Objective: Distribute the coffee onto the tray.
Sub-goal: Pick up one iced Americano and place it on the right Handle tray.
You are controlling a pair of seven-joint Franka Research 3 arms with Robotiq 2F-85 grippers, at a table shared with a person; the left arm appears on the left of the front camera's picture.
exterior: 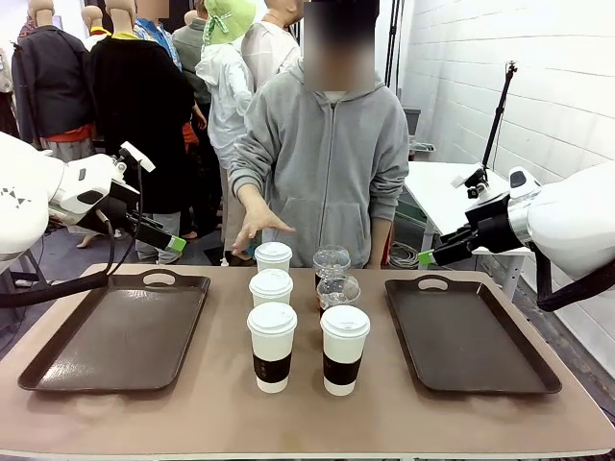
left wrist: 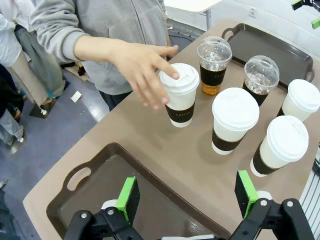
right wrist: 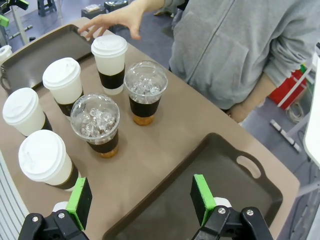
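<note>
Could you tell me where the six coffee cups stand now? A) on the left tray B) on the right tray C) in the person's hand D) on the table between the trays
D: the white paper cups and clear cups stand on the table between the left tray and right tray.

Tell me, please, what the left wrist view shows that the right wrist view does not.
Left wrist view: the robot's open left hand close up, and a white scrap on the floor. Right wrist view: the open right hand close up, and the person's lowered other forearm. Both: two dark brown plastic trays, four white lidded paper cups with brown sleeves, two clear dome-lidded plastic cups of dark drink, the person's reaching hand.
</note>
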